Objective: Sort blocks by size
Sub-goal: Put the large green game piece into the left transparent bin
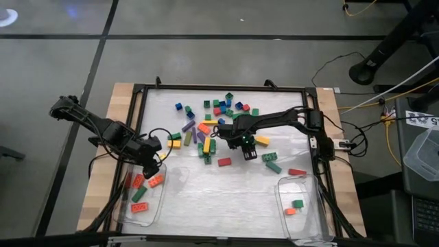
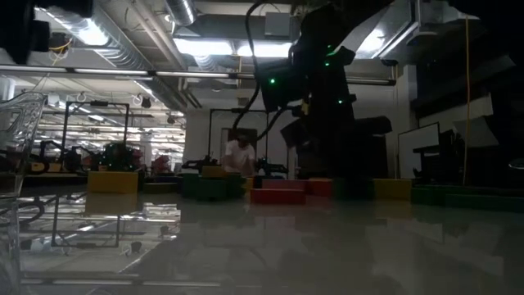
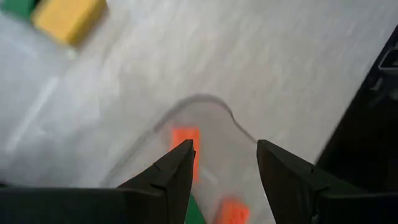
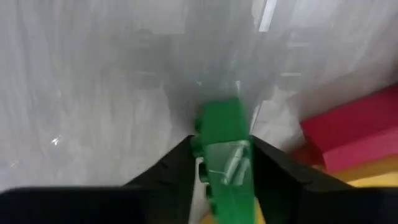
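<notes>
The right gripper point(image 4: 221, 163) is low over the middle of the desk point(image 1: 226, 185), at the near edge of the scattered blocks point(image 1: 209, 123), its jaws clamped on a green block point(image 4: 222, 146) beside a red block point(image 4: 354, 127). The left gripper point(image 3: 224, 165) hovers over the rim of the left tub point(image 1: 152, 199) at the desk's near left corner, jaws apart and empty, with orange and green blocks lying inside. A right tub point(image 1: 305, 213) at the near right corner holds two blocks.

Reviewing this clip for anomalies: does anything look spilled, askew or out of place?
Nothing stands out. Loose blocks lie scattered on the table, some already in the two clear tubs. The right gripper is closed on a green block; the left gripper is open.
</notes>
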{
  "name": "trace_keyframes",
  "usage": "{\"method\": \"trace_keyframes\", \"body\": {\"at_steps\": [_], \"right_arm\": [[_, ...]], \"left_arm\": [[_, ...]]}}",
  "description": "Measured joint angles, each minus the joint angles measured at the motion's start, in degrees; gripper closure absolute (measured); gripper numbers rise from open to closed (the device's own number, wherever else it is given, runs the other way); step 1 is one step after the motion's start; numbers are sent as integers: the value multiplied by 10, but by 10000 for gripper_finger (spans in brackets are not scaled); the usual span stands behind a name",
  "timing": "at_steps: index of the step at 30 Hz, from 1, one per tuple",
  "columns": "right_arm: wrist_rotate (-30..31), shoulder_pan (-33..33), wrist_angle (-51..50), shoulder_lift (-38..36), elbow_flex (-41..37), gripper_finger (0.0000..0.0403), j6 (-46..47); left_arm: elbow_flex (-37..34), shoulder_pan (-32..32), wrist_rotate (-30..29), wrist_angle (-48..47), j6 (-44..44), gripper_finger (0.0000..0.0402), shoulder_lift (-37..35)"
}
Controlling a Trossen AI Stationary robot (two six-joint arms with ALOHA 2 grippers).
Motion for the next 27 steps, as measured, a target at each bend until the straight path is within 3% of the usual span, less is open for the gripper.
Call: {"method": "trace_keyframes", "body": {"at_steps": [2,12,20,27], "right_arm": [[-2,0,10,-1,0,312,0],[-41,0,124,-2,42,315,-1],[-114,0,256,-2,115,305,-23],[-145,0,389,-2,149,307,-26]], "left_arm": [[0,0,-34,17,23,237,0],[0,1,-238,137,163,237,23],[0,5,-301,183,272,237,90],[0,31,-315,187,266,237,143]]}}
